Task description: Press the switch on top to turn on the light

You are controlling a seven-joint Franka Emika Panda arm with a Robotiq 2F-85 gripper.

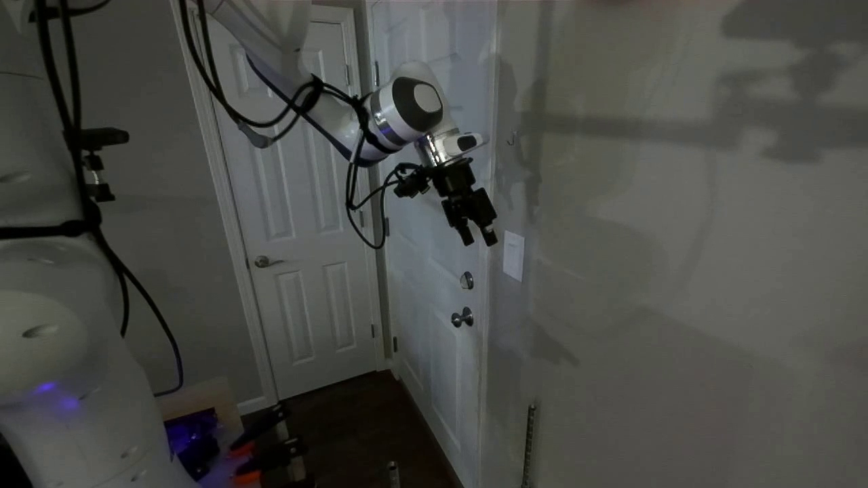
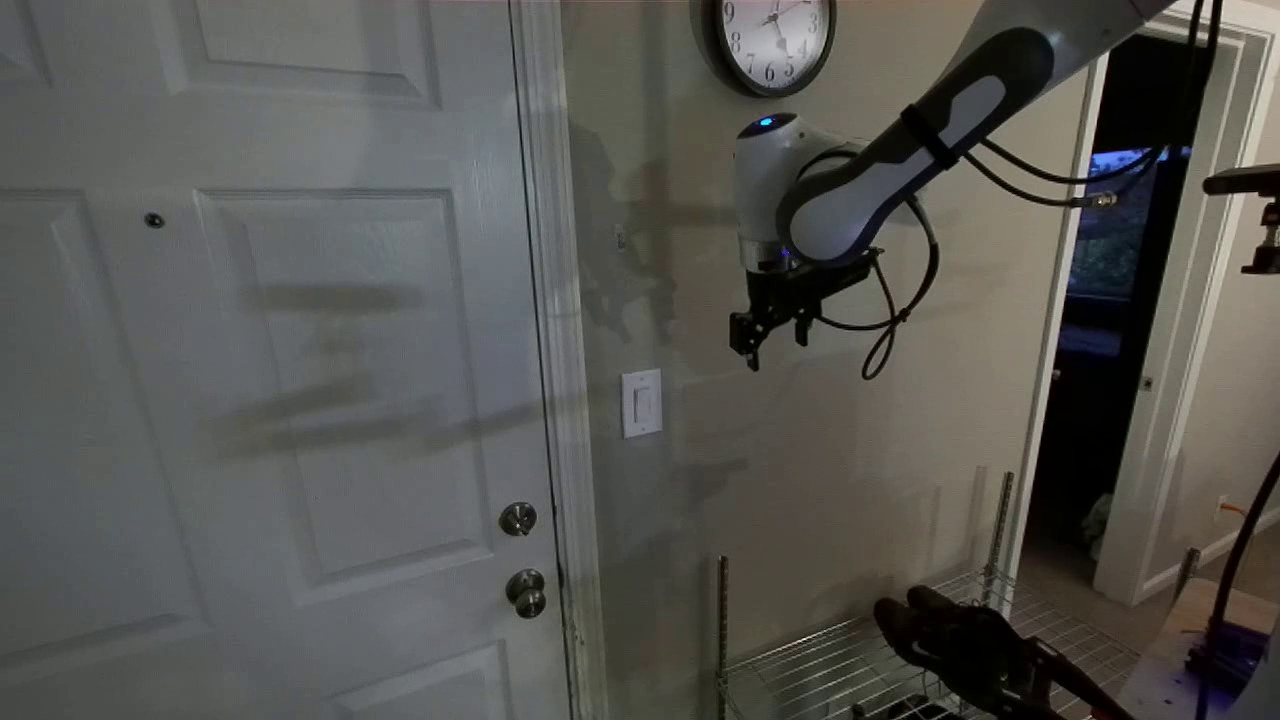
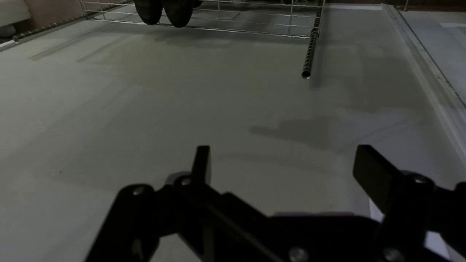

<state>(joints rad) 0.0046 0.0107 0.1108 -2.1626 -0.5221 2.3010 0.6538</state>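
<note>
On a dim wall [image 2: 820, 470], the switch [image 2: 642, 404] sits below, doorward of my spread, empty gripper [image 2: 777, 351]: approach step, I judge, alignment next.

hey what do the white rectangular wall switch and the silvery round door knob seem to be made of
White rectangular wall switch: probably smooth plastic, judging by its even white face, though painted metal is possible. Silvery round door knob: apparently metal, satin or polished, since bright highlights sit beside dark patches.
</note>
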